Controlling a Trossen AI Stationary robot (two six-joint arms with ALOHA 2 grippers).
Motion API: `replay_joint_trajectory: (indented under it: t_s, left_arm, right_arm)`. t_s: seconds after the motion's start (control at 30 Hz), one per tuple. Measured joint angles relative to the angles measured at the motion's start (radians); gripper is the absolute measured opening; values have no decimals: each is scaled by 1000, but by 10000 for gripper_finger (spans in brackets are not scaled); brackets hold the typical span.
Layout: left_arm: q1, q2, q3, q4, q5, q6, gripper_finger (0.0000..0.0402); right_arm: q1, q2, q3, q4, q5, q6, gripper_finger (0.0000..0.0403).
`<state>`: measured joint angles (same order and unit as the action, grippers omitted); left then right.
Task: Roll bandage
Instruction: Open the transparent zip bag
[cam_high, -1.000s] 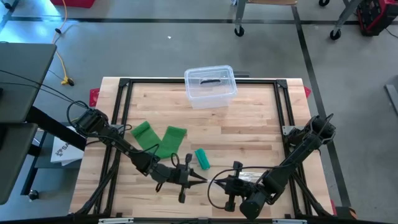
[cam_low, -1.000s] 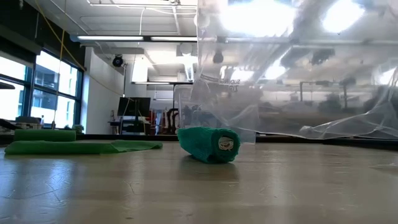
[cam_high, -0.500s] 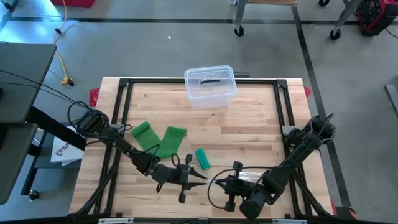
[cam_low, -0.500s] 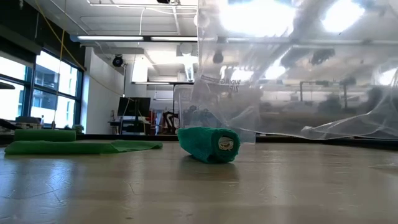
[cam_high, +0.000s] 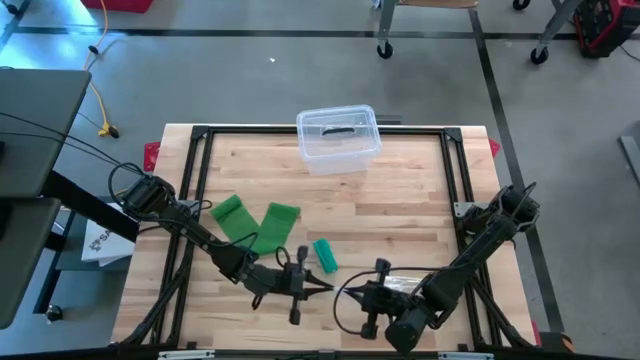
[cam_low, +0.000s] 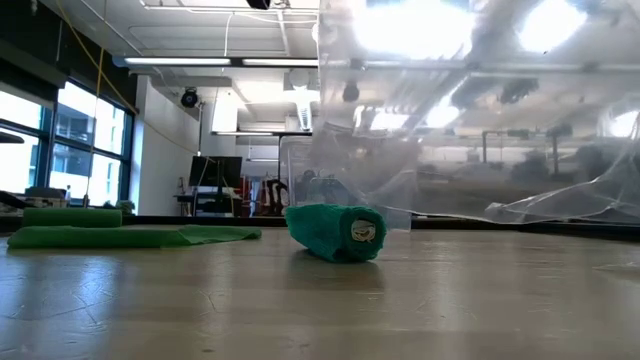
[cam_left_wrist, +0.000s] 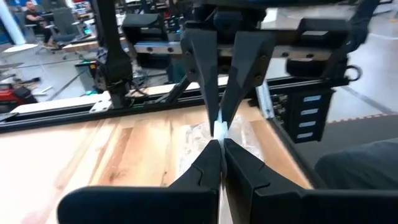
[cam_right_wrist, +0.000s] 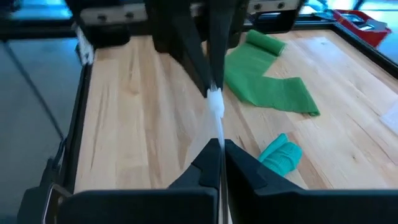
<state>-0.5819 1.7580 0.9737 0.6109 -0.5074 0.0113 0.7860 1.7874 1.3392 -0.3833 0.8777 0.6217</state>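
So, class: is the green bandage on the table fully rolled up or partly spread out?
Partly spread out. In the high view the green bandage lies flat across the table, with only its far end rolled.

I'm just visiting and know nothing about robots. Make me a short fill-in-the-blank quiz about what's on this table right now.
1. The rolled bandage is coloured ____.
2. The left claw and right claw both pinch a clear plastic ____.
3. The clear box sits at the table's ____ edge.
4. The green bandage lies partly ____.

Missing words: teal; bag; far; unrolled

Left claw (cam_high: 325, 288) and right claw (cam_high: 345, 291) closed, tip to tip, near table's front edge.
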Motion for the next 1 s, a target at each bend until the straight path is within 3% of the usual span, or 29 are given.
replay_joint_trajectory:
  t_s: [0.1,0.23,0.4,0.53,0.73,1.0]
  left_arm:
    - [0,0,0,-40,-44,0,2]
    - [1,3,-1,-127,-77,-12,1]
    - [8,3,-1,-147,-79,-41,1]
    - [8,2,-1,-147,-61,-41,1]
    - [8,2,-1,-153,-52,-43,0]
    - [8,1,0,-145,-52,-37,0]
  right_arm:
    - [0,-4,0,-2,24,32,11]
    - [-11,-37,1,4,3,26,59]
    - [-70,-30,2,6,-95,-14,137]
    - [-122,5,0,15,-140,-87,159]
    - [-155,7,0,45,-214,-175,132]
    - [-149,7,0,59,-239,-212,33]
